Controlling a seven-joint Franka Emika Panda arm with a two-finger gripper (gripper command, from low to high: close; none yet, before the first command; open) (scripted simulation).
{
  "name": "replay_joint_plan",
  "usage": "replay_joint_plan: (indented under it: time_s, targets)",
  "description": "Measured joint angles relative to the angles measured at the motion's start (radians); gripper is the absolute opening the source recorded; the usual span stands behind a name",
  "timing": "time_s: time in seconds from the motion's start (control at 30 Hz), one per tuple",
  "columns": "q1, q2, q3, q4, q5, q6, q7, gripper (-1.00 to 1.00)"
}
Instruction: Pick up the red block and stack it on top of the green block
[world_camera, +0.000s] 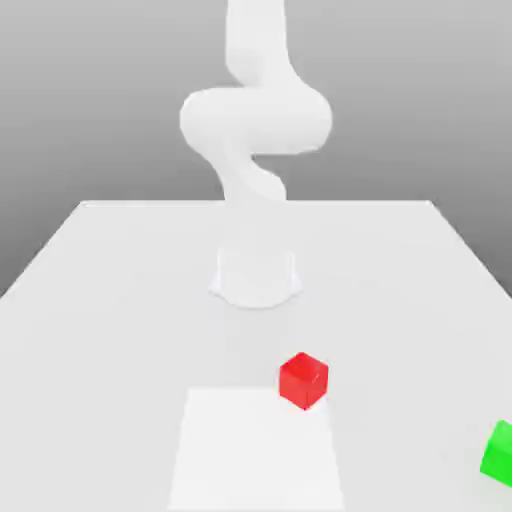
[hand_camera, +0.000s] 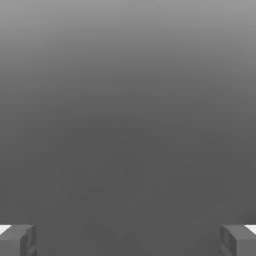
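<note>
The red block rests on the white table, near its front and a little toward the exterior view's right. The green block sits on the table further to the exterior view's right, cut by the picture's edge. The two blocks are well apart. In the hand view my gripper is open, its two fingertips far apart against a plain grey background with nothing between them. The white arm rises from its base near the middle of the table's far edge.
A paler square patch marks the table surface at the front, just beside the red block. The table's far edge runs behind the arm's base.
</note>
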Motion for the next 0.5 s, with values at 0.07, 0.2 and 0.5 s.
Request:
replay_joint_plan:
  time_s: [0.07,0.2,0.5]
  targets:
    - [0.027,0.056,-0.014,-0.066,0.002,0.048,-0.059,0.00]
    - [0.085,0.166,-0.038,-0.195,0.002,0.141,-0.172,0.00]
    - [0.213,0.441,-0.068,-0.513,-0.021,0.370,-0.442,0.00]
